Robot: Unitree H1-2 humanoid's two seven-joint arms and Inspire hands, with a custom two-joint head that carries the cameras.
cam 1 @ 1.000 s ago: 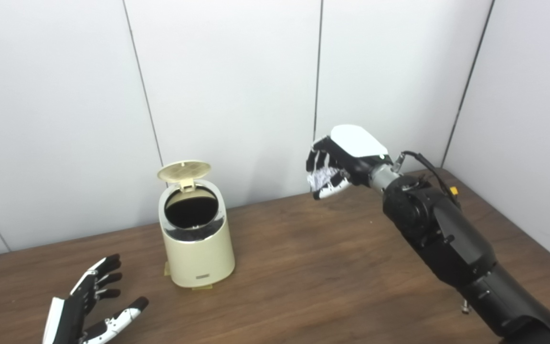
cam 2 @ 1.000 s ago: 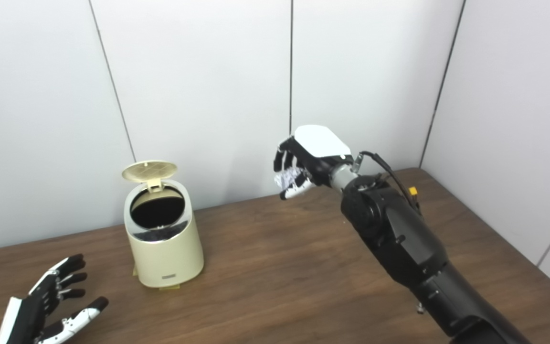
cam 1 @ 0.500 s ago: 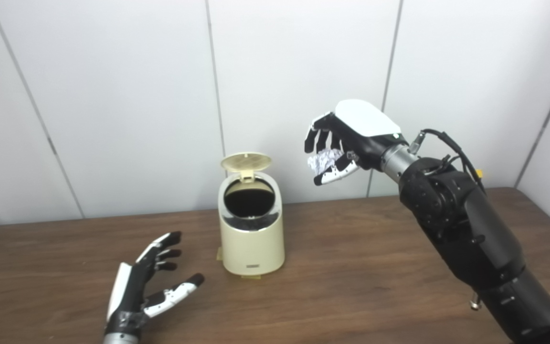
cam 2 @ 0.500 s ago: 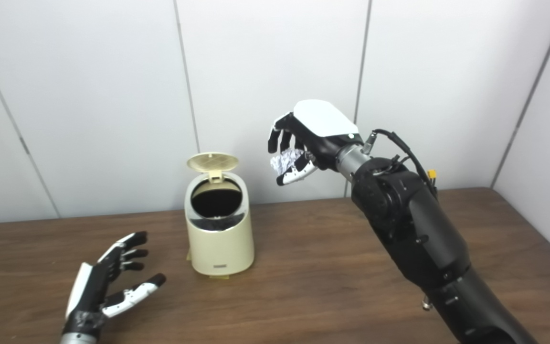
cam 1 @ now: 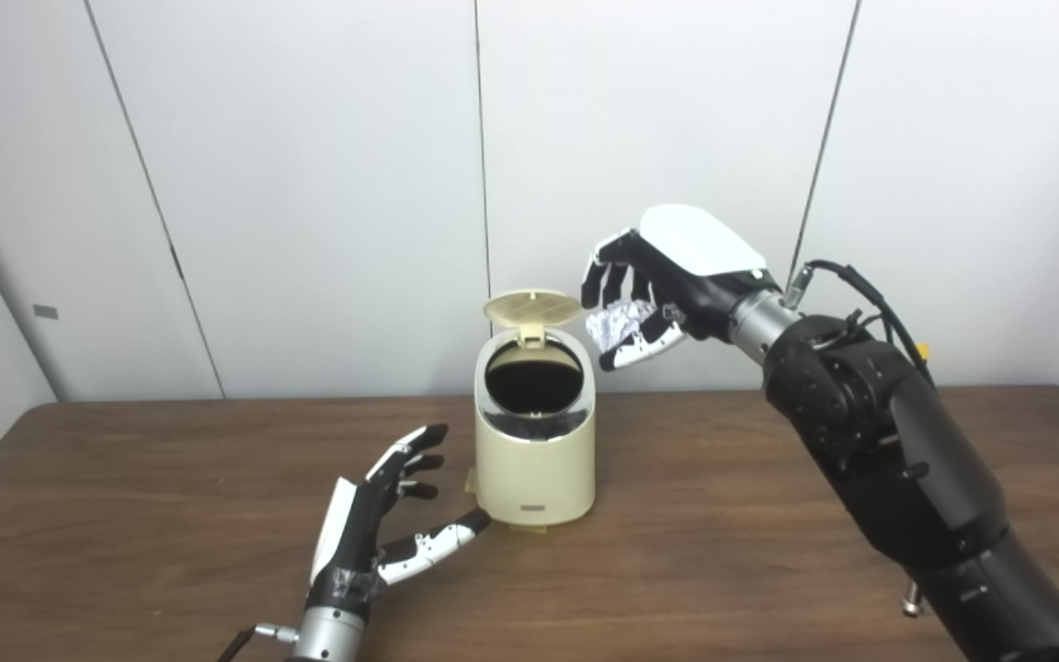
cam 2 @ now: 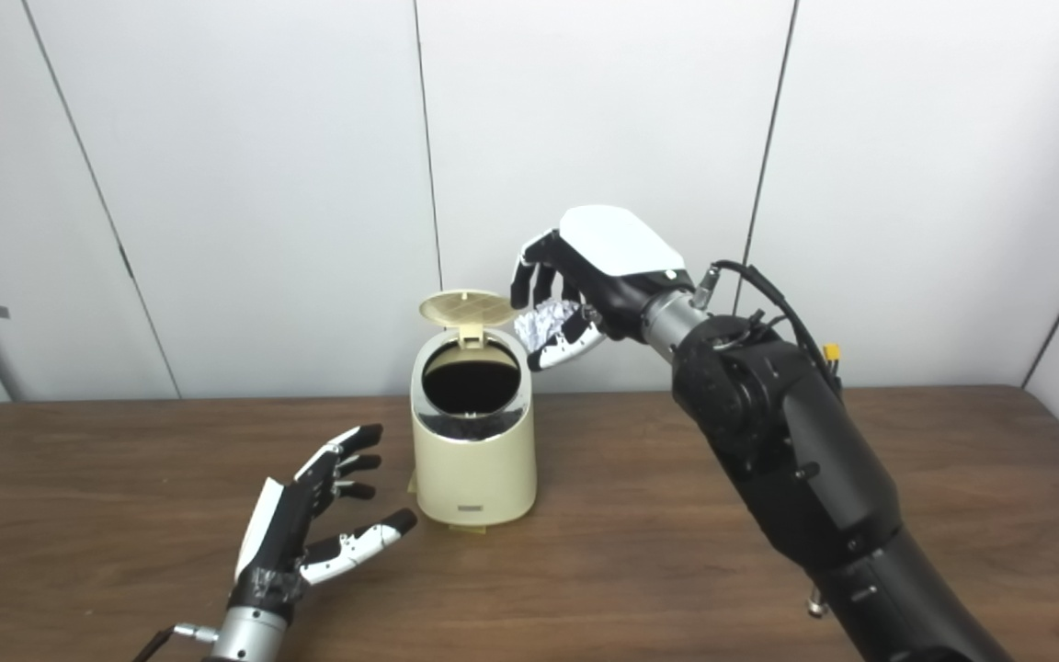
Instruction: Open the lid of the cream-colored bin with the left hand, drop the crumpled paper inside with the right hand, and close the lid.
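The cream-colored bin (cam 1: pixel 536 460) stands on the brown table (cam 1: pixel 723 552). Its lid (cam 1: pixel 531 307) is flipped up at the back, and the dark opening (cam 1: pixel 533 386) shows. My right hand (cam 1: pixel 667 285) is shut on the crumpled white paper (cam 1: pixel 615 322) and holds it in the air just right of the lid, above the bin's right rim. My left hand (cam 1: pixel 381 533) is open and empty, low over the table just left of the bin's base, its thumb close to the bin.
White wall panels (cam 1: pixel 309 184) stand right behind the table. My right forearm (cam 1: pixel 888 441) stretches over the table's right half. Bare tabletop lies at the far left and in front of the bin.
The camera has turned, shifting the whole picture right. My right hand has carried the paper closer to the bin, now beside the raised lid. My left hand sits nearer the bin's base.
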